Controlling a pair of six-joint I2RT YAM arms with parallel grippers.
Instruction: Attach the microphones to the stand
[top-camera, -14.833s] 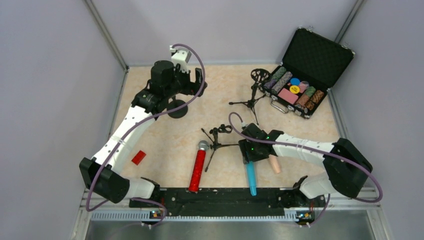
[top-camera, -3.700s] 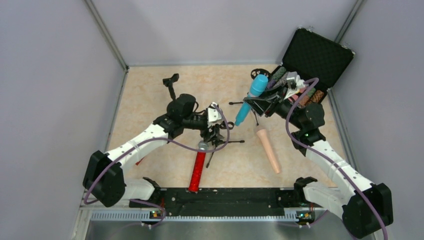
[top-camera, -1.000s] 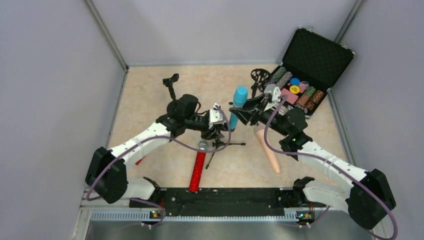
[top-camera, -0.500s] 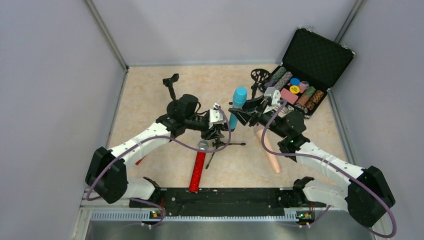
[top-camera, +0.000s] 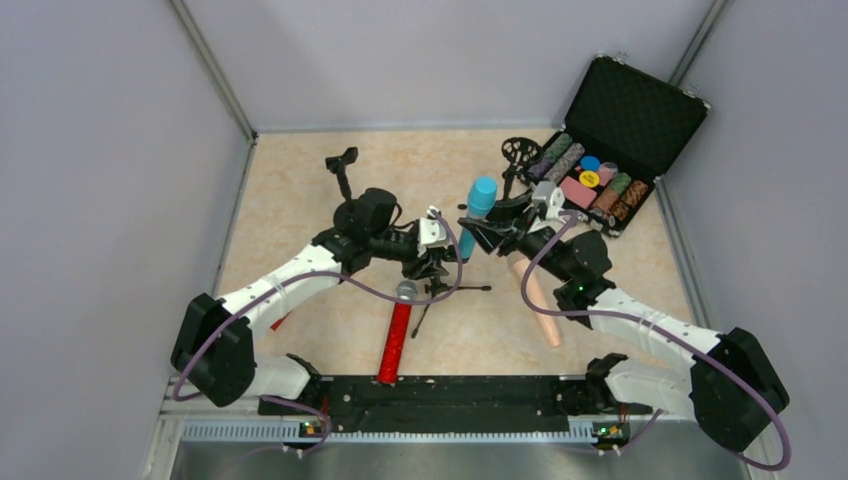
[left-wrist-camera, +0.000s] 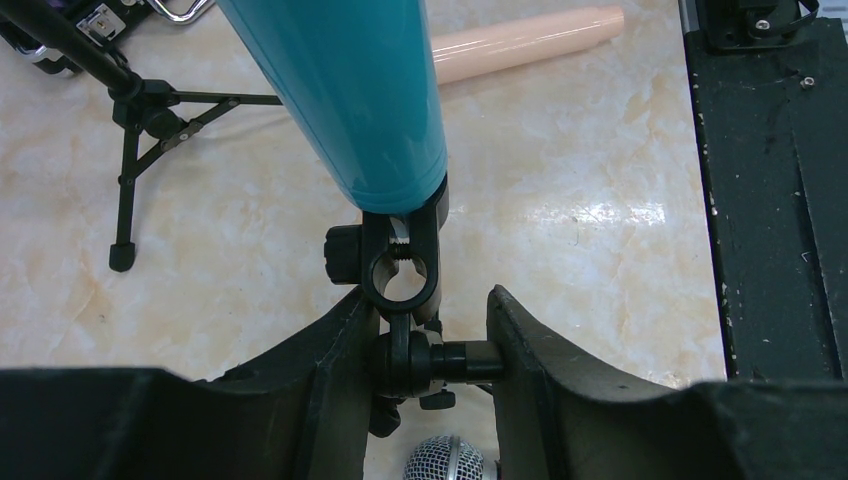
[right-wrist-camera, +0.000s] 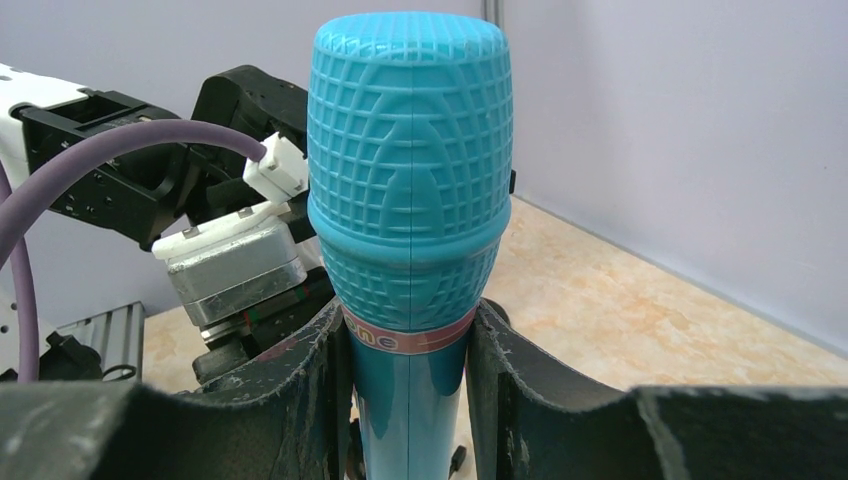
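One tabletop (top-camera: 300, 190), beige marbled, walled on three sides. Two arms, both reaching to its centre. One black case (top-camera: 630, 105), lid open, at rear right.

Three stands:
- ring-headed tripod (top-camera: 519, 152), beside the case
- clip-topped stand (top-camera: 343, 168), rear left, base hidden by the left arm
- small tripod stand (left-wrist-camera: 402, 285), at centre

Three microphones:
- peach microphone (top-camera: 540, 305), flat on the tabletop
- red microphone (top-camera: 396, 340), also flat, well apart from the peach one
- teal microphone (right-wrist-camera: 410, 150), upright, off the surface

Right tool (right-wrist-camera: 408, 335) pinches the teal body just under its head. Left tool (left-wrist-camera: 428, 305) is pressed onto the small tripod stand's joint. Teal tail end meets that stand's clip; whether it is seated cannot be told.
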